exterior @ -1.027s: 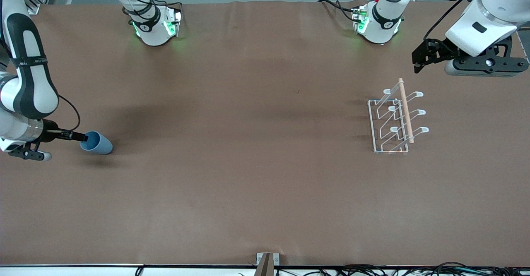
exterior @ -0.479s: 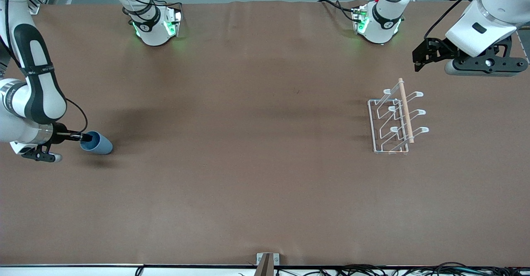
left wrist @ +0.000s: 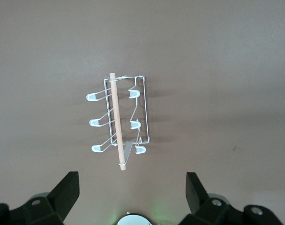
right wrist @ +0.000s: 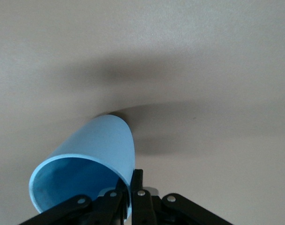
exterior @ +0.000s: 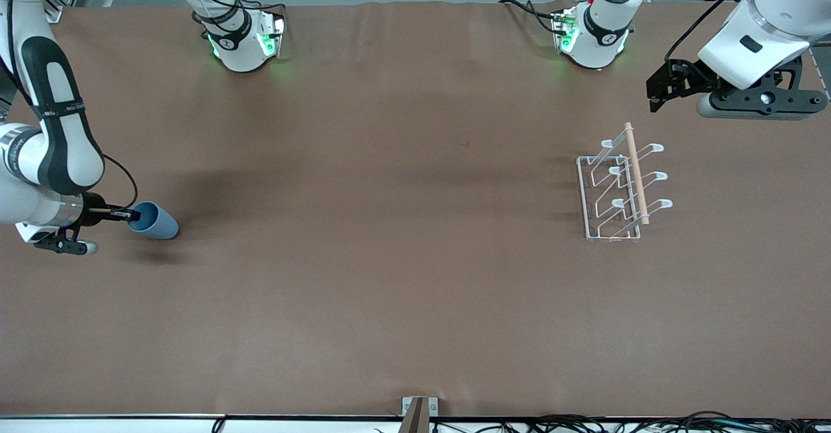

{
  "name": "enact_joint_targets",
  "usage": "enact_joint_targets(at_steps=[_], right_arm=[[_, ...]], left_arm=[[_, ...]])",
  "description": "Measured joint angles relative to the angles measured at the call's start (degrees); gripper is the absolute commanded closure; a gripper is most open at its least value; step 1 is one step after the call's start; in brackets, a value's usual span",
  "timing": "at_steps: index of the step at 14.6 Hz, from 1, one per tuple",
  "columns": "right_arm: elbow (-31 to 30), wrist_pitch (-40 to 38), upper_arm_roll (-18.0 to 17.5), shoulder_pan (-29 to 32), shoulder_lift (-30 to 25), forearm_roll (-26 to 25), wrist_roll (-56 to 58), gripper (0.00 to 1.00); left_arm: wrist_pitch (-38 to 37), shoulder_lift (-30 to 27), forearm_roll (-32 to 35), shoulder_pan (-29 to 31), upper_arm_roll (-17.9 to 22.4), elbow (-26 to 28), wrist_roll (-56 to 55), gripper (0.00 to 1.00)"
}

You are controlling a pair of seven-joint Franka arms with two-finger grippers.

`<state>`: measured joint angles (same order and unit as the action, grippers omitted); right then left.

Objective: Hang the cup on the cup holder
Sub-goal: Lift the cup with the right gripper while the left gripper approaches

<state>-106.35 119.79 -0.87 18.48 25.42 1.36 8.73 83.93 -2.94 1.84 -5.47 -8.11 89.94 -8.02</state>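
Gripping: your right gripper (exterior: 133, 214) has its fingers pinched on the rim of the cup (exterior: 154, 221), which stands upright at the right arm's end of the table (exterior: 389, 290).
Table: one, brown.
Cup holder: one cup holder (exterior: 620, 189), white wire, six prongs, one wooden dowel (exterior: 636, 172), well apart from the cup, at the left arm's end.
Left gripper: your left gripper (exterior: 657, 98) waits above the table near the holder, fingers spread wide.
Cup: one; likely light, stiff, smooth plastic. A rim pinch could let it swing; keep the mouth free for a prong.
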Motion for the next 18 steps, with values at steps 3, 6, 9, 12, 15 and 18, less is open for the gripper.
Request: enact_joint_targets(at_steps=[3,6,9,12,15,18], right_arm=[[2.97,-6.39,-1.19,-0.3,-4.23,0.99,0.13,0.99],[5.67,-16.25,-2.93,-0.94,-9.91,9.47,0.13,0.99],[7.01,-25.41,-3.16,-2.72,-14.7,21.89,0.13,0.99],[7.1,-31.32,-3.24,-5.04,-18.48,34.06,0.13,0.99],[7.24,-32.68,-3.36,-9.03,-21.92,40.59,0.3,0.99],[7.24,-32.63,-3.57,-14.22,-24.98,43.99,0.28,0.99]], left_arm=[[-0.04,0.0,0.0,-0.06,-0.06,-0.01,0.0,0.0],[-0.11,0.04,0.0,-0.23,-0.09,-0.01,0.01,0.0],[-0.28,0.74,-0.01,-0.86,-0.91,0.02,0.14,0.0],[-0.28,1.42,-0.01,-1.67,-2.66,0.02,0.14,0.0],[-0.28,1.73,-0.06,-2.33,-5.89,0.0,0.16,0.0],[0.52,2.91,-0.08,-5.01,-11.06,0.0,0.03,0.0]])
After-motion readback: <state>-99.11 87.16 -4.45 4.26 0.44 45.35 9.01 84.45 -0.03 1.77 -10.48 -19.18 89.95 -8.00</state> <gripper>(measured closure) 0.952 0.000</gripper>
